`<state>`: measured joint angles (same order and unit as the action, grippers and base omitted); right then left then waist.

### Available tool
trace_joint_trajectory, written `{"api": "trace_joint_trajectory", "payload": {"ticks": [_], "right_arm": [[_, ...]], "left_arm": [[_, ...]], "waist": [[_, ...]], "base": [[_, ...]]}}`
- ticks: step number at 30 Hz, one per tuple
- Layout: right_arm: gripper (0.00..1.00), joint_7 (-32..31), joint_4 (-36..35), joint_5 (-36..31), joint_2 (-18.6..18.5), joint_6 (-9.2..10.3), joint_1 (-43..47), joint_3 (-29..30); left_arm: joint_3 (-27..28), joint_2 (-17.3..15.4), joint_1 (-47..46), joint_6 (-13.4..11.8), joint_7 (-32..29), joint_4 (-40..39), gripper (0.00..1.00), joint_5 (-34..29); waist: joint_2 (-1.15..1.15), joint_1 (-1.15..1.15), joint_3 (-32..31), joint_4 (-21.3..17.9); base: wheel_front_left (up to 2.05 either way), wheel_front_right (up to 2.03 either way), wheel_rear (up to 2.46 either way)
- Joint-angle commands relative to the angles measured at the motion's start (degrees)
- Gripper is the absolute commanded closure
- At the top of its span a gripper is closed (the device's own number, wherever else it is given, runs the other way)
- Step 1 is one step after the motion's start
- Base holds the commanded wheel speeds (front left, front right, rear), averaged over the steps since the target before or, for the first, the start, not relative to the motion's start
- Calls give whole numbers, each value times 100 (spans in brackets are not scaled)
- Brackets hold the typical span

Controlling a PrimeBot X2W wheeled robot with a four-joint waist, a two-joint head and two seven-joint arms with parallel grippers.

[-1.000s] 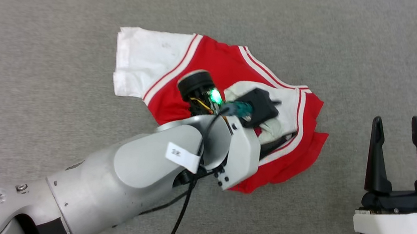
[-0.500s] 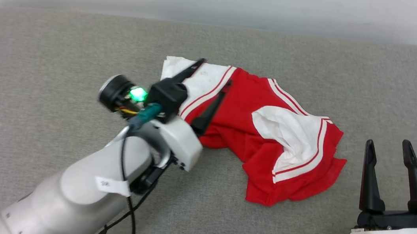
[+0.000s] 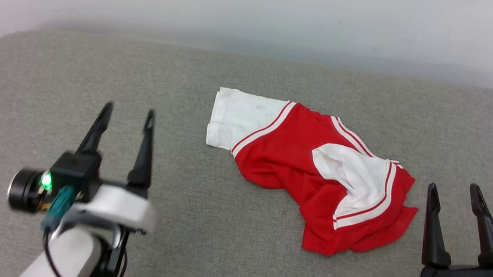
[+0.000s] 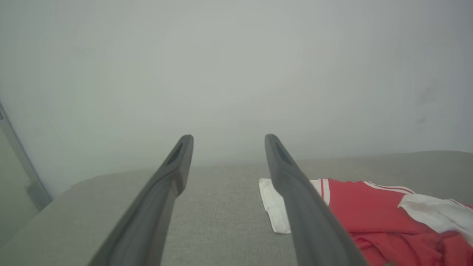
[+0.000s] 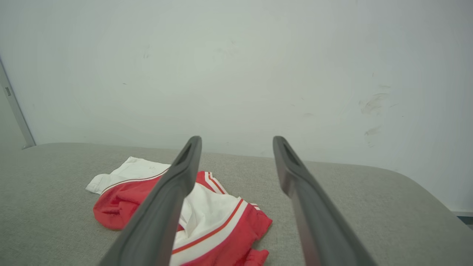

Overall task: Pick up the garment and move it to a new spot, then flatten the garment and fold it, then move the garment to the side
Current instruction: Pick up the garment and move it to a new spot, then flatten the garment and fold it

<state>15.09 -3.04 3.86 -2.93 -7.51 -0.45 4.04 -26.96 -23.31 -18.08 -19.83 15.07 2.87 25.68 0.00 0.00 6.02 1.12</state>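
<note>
A grey fabric-covered surface (image 3: 213, 257) spans the head view from the bottom edge up to its far edge in the upper part of the frame, with a rounded corner at the upper left. Its weave is plain and even. 1 thing lies directly on it: a red T-shirt (image 3: 282, 157), crumpled, just right of the frame's centre. 1 white sleeve lies flat at the shirt's upper left end. The other is bunched over the red cloth toward the lower right, edged with red-and-white stripes.

Left tool (image 3: 129, 109) — dark fingers (image 3: 144, 154) (green light (image 3: 46, 180))
</note>
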Motion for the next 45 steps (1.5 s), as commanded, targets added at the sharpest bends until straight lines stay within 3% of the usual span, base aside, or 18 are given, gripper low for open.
{"api": "trace_joint_trajectory", "payload": {"ticks": [1, 8, 16, 29, 45], "right_arm": [[0, 13, 26, -39, 10, 4, 99, 0], [0, 13, 93, -46, 10, 4, 251, -22], [0, 12, 230, -52, 10, 4, 480, 31], [0, 12, 295, 67, 10, 4, 639, 89], [0, 12, 329, 107, 10, 4, 646, 72]], "left_arm": [[202, 79, 278, 25, 14, -69, 0, -108], [1236, 569, 1436, 386, 14, -288, 0, -733], [1886, 1100, 2217, 905, 15, -247, 0, -1384], [2315, 1627, 2518, 1570, 15, -285, 0, -1993], [2591, 1822, 2543, 1890, 15, -159, 0, -2261]], "waist": [[0, 0, -65, 34], [0, 0, -253, 63], [0, 0, -461, 57], [0, 0, -579, 65], [0, 0, -587, 85]], "base": [[0, 0, 0], [0, 0, 0], [0, 0, 0], [0, 0, 0], [0, 0, 0]]}}
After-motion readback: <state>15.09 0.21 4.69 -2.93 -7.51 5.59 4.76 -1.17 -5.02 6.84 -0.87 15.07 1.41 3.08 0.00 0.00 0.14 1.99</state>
